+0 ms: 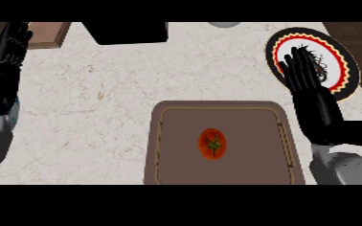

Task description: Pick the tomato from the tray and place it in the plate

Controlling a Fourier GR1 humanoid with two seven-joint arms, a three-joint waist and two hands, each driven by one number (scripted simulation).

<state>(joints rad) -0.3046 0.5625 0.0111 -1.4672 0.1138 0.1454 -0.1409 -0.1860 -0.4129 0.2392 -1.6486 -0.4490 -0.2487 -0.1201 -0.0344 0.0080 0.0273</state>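
Light even and soft across bench (92, 86), moderately bright, no single source evident. Pale marbled top reads clearly, veins visible. No glare or hot spots. Shadows faint: slight darkening round tray (225, 106) rim, none distinct under tomato (212, 143). Tomato bright red against dull brown tray floor. Black right hand (305, 76) over plate (339, 52) nearly featureless, detail lost in dark tone; left hand (13, 43) at bench's left edge likewise. Edges of things slightly soft throughout. No visible bending near picture borders.
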